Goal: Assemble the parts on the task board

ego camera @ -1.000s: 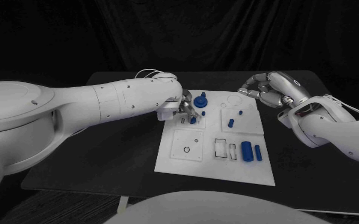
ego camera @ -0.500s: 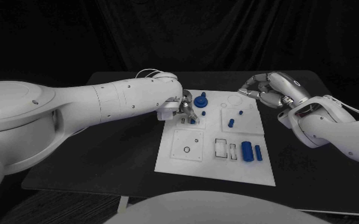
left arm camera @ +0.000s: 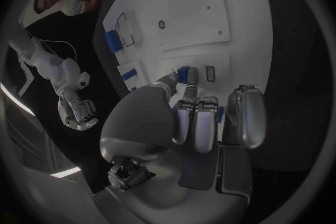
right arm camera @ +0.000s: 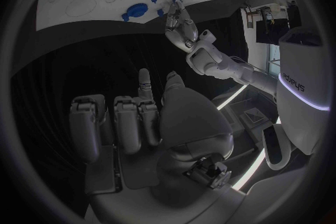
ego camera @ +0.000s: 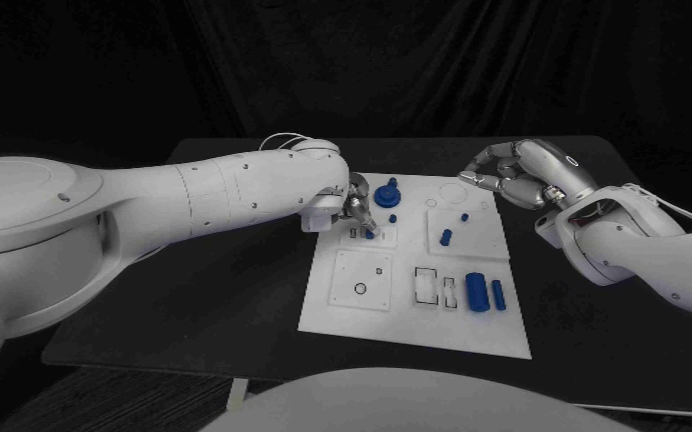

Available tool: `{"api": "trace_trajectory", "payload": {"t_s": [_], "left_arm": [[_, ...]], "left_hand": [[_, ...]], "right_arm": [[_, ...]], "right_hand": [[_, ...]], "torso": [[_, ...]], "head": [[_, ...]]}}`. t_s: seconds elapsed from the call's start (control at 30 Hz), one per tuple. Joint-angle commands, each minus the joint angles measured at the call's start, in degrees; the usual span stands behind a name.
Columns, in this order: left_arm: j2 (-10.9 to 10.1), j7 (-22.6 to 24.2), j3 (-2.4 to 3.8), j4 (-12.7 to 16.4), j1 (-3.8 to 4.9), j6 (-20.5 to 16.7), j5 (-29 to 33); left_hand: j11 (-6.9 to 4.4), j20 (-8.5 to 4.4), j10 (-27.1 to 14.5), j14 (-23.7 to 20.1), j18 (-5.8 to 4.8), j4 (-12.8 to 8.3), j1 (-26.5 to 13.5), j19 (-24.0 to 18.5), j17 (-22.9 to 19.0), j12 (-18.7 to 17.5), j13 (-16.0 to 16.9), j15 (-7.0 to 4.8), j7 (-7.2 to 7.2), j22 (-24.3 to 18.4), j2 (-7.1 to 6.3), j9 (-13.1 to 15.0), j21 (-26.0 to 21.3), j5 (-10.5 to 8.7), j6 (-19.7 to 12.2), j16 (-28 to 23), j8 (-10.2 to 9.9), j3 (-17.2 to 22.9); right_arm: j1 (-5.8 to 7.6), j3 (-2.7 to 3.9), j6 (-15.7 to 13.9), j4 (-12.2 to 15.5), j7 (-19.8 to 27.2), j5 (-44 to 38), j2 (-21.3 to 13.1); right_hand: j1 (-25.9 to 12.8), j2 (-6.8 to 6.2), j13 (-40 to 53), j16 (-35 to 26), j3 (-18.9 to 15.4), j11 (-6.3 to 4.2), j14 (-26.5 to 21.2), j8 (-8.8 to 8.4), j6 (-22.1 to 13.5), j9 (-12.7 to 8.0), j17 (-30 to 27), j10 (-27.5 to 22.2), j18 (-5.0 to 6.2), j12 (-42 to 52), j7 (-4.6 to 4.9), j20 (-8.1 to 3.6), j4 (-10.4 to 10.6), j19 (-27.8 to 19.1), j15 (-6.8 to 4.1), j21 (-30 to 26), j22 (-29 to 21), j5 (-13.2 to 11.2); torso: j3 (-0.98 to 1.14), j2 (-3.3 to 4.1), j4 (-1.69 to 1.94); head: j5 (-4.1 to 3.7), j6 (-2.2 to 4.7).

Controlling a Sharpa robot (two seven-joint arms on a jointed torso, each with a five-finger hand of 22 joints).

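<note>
A: Starting left. Our left hand (ego camera: 351, 208) is down on the task board (ego camera: 411, 327), fingertips on a small blue peg (left arm camera: 183, 74) by the narrow slot (left arm camera: 210, 73) in the upper-left panel. Looks like thumb & a finger pinch it, rest curled in.

B: Agreed, we'd call that held. So the step in hand, as we judge it: seating that peg in its spot. Fully in or not? We can't tell, fingers hide the base.

A: Next move prob needs a straight push down, then fingers let go w/o tipping it.

B: Moving right: the big blue knob (ego camera: 387, 193) stands just beside the left hand, very near. That's the obstacle if we lift or swing outward.

A: Below it, the square panel with a black ring (ego camera: 359, 289), then the rectangular slots (ego camera: 427, 287), then two blue cylinders (ego camera: 486, 292) lying side by side at the board's lower right, loose we think.

B: Upper-right panel: a short blue cylinder (ego camera: 446, 237), a tiny blue pin (ego camera: 464, 218) above it, a round recess (ego camera: 451, 193) at the top.

A: Far right, our right hand (ego camera: 516, 175) hovers off the board's top-right corner over the black table (ego camera: 216, 302), fingers curled in, nothing in them. Well apart from the parts, not in the way.

B: So plenty left to assemble.
</note>
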Motion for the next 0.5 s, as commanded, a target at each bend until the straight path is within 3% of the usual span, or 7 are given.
{"api": "trace_trajectory", "payload": {"t_s": [0.03, 0.37, 0.5], "left_arm": [[0.1, 1.0, 0.01, 0.2, -0.11, -0.3, 0.4], [-0.1, 0.7, 0.01, 0.0, -0.11, -0.9, 0.4], [-0.1, 0.6, 0.01, 0.0, -0.11, -0.6, 0.4]], "left_hand": [[-0.37, -0.23, 5.9, 6.0, 1.08, -0.4, -0.2, 0.2, 15.1, 0.1, 15.1, -0.22, -0.1, 10.5, -0.46, 0.2, -0.1, -0.41, 0.6, 0.2, 0.2, 0.0], [-0.57, -0.41, 5.9, 6.0, 1.05, -0.7, -0.3, 0.3, 15.1, 0.1, 15.1, -0.41, -0.28, 10.6, -0.3, 0.9, 0.0, -2.31, 0.5, 0.2, 1.0, 0.3], [-0.72, -0.54, 5.9, 6.0, 1.06, -0.8, -0.8, 0.4, 15.1, 0.1, 15.1, -0.55, -0.45, 10.6, -0.56, 2.4, -0.1, -3.56, 0.3, 0.2, 2.6, -0.2]], "right_arm": [[-0.14, 0.04, 0.3, 0.1, -0.5, -0.1, -0.1], [-0.19, 0.04, 0.6, 0.1, -0.5, -0.1, -0.1], [-0.22, 0.04, 0.7, 0.0, -0.5, -0.1, -0.1]], "right_hand": [[-0.1, 0.3, 15.0, 0.1, -0.4, -0.4, 6.0, -0.26, 0.0, -0.1, 15.1, 6.0, -0.01, 0.1, 0.1, -0.27, -0.1, 4.9, -0.26, -0.4, 14.5, 0.2], [-0.1, 0.34, 15.0, 0.1, -0.4, -0.4, 6.0, -0.26, 0.0, -0.1, 15.1, 6.0, -0.01, 0.1, 0.1, -0.27, -0.1, 4.9, -0.26, -0.4, 14.5, 0.1], [-0.1, 0.37, 15.0, 0.1, -0.4, -0.4, 6.0, -0.26, 0.0, -0.1, 15.1, 6.0, -0.01, 0.1, 0.1, -0.26, -0.1, 4.9, -0.25, -0.4, 14.5, 0.1]], "torso": [[0.01, 0.01, -0.02], [-0.04, 0.03, -0.05], [-0.06, 0.03, -0.05]], "head": [[-0.03, -0.01], [0.12, -0.01], [0.23, -0.01]]}}
